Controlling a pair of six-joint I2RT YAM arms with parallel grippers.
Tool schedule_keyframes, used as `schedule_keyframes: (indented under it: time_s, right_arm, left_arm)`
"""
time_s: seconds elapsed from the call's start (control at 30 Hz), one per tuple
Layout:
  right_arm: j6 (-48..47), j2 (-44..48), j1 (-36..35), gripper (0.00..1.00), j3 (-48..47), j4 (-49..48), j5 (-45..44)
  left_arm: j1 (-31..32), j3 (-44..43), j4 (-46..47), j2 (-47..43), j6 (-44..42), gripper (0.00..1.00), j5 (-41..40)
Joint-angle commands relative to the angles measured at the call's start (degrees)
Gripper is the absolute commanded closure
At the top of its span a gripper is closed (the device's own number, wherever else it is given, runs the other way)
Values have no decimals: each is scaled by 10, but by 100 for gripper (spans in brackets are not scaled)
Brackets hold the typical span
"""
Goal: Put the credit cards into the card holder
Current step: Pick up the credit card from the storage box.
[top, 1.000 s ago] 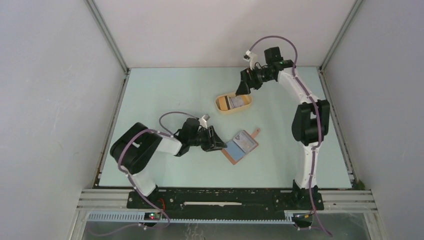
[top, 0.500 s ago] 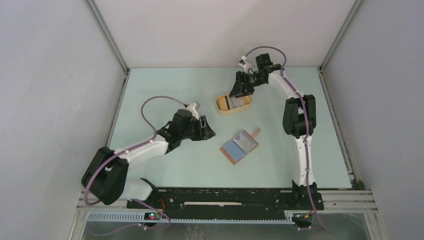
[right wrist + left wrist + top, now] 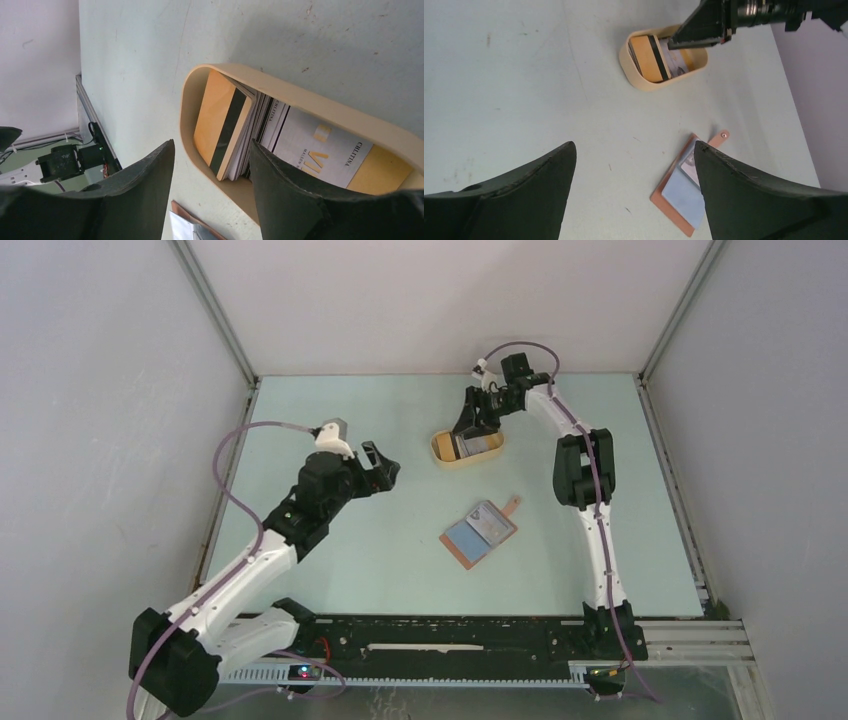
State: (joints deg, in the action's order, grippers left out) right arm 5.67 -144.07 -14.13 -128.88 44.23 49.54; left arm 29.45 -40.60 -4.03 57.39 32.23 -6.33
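— Top external view: where's the small reddish-brown leather card holder (image 3: 480, 532)?
— Lying open on the pale green table (image 3: 330, 560), with a blue-grey card (image 3: 466, 538) showing on it, well apart from both arms.
— The left gripper (image 3: 378, 462)?
— Spread wide, empty, raised above the table.
— And the right gripper (image 3: 470, 430)?
— Partly open, down at the yellow oval plastic tray (image 3: 440, 452). It straddles the orange dark-striped card (image 3: 220, 125) without clamping it.
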Motion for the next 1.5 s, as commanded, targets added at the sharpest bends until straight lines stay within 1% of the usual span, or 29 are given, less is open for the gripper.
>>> schedule_keyframes:
  time_s: [0.0,0.2,0.53,0.8,1.13,1.2,1.37,1.47]
  right_arm:
    - [19,-13,-7,35,-26,2,0]
    - [26,-20,-13,38,-20,2,18]
    - [42,-4,-16,47,9,-15,62]
    - [77,10,-14,50,36,-48,106]
    - [141,23,-7,54,69,-116,174]
    - [149,23,-7,55,73,-124,184]
    - [157,18,-9,55,77,-133,184]
    - [155,11,-11,54,75,-127,173]
  left_arm:
    - [-17,25,-2,-28,26,8,-24]
    - [-20,47,13,-23,42,8,-14]
    - [-24,43,28,5,44,8,5]
    - [-25,52,38,11,49,8,12]
    - [-25,59,38,14,56,8,16]
    - [-25,59,54,19,57,8,18]
    - [-26,54,60,34,57,8,28]
    - [-26,51,61,41,57,8,32]
